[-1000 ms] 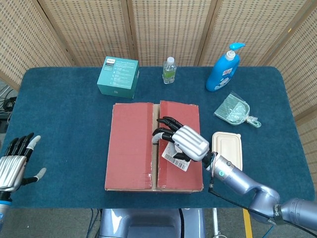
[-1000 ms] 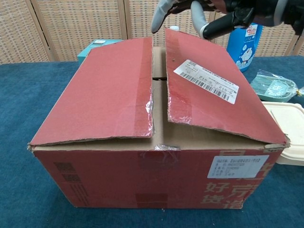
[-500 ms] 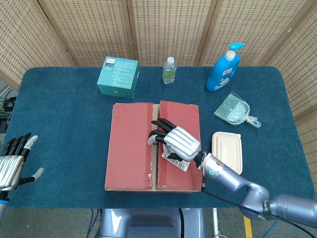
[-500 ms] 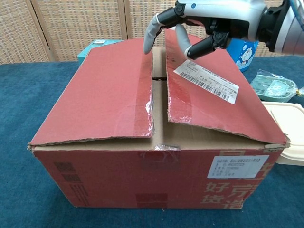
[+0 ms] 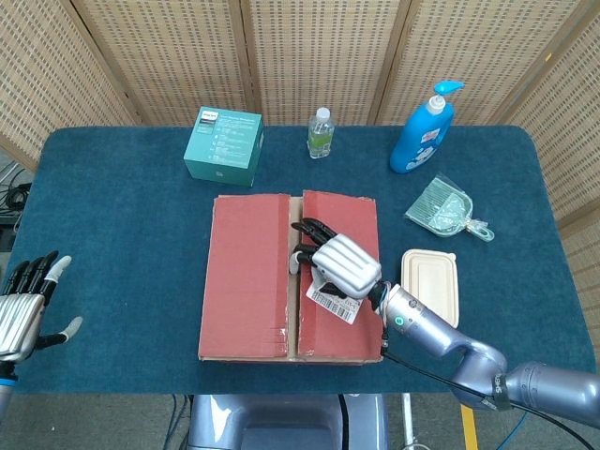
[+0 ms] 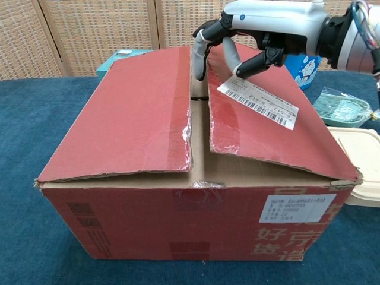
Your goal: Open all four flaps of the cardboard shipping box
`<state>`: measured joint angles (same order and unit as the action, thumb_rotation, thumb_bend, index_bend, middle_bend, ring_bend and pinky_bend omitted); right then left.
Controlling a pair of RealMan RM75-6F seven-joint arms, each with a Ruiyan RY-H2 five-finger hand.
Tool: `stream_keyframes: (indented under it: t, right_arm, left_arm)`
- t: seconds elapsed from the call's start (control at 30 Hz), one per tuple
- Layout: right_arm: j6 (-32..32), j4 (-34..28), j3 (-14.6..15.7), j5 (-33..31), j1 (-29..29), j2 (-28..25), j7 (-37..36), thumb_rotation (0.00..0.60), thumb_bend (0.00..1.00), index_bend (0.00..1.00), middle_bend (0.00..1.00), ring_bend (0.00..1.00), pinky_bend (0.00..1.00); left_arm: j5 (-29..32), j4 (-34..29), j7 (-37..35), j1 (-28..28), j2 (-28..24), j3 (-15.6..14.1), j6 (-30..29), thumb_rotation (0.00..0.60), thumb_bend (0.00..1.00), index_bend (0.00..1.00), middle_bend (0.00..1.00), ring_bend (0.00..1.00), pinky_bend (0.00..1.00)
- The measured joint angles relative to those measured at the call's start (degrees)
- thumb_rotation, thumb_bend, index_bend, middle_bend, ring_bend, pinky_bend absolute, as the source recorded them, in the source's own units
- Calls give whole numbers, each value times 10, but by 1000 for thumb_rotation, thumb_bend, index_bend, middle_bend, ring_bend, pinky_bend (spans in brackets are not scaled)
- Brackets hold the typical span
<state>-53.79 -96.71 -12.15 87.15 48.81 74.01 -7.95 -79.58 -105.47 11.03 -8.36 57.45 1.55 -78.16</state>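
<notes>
- Since a moment ago the right hand (image 5: pixel 339 264) has drawn in from above the right flap (image 6: pixel 261 119) toward the centre seam, and its fingertips (image 6: pixel 198 64) now dip into the gap between the two top flaps; nothing is gripped yet, the fingers curled and hooked at the flap's inner edge.
- Sitting near the middle of the tabletop (image 5: pixel 112 234), a little toward the front edge, the cardboard box (image 5: pixel 292 276) has its long sides running front to back and its seam pointing from the front edge toward the back edge.
- Both top flaps are still nearly shut, the left flap (image 6: pixel 127 119) and the right one each lifted slightly at the seam; torn clear tape clings to their edges.
- I'd judge the cardboard stiff but light, its flaps hinging along the outer long sides; the best hold is under the free inner edge at the seam, lifting outward. The box could slide on the cloth if pulled sideways.
- Over by the front left corner the left hand (image 5: pixel 26 305) hangs with fingers spread apart, holding nothing.
- A shipping label (image 6: pixel 257 101) lies on the right flap, just beside the hand.
</notes>
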Motion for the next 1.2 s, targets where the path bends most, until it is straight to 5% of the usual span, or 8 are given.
stream_keyframes:
  t: [0.3, 1.2]
  right_arm:
    - [-10, -6, 2, 5, -1, -15, 4, 600, 1000, 483, 552, 121, 16]
    - [-12, -82, -12, -4, -7, -145, 43, 600, 1000, 486, 578, 162, 24]
  left_arm:
    - [-2, -3, 0, -2, 0, 3, -2, 513, 299, 23, 0, 0, 0]
    - [-2, -6, 4, -12, 0, 12, -1, 515, 299, 24, 0, 0, 0]
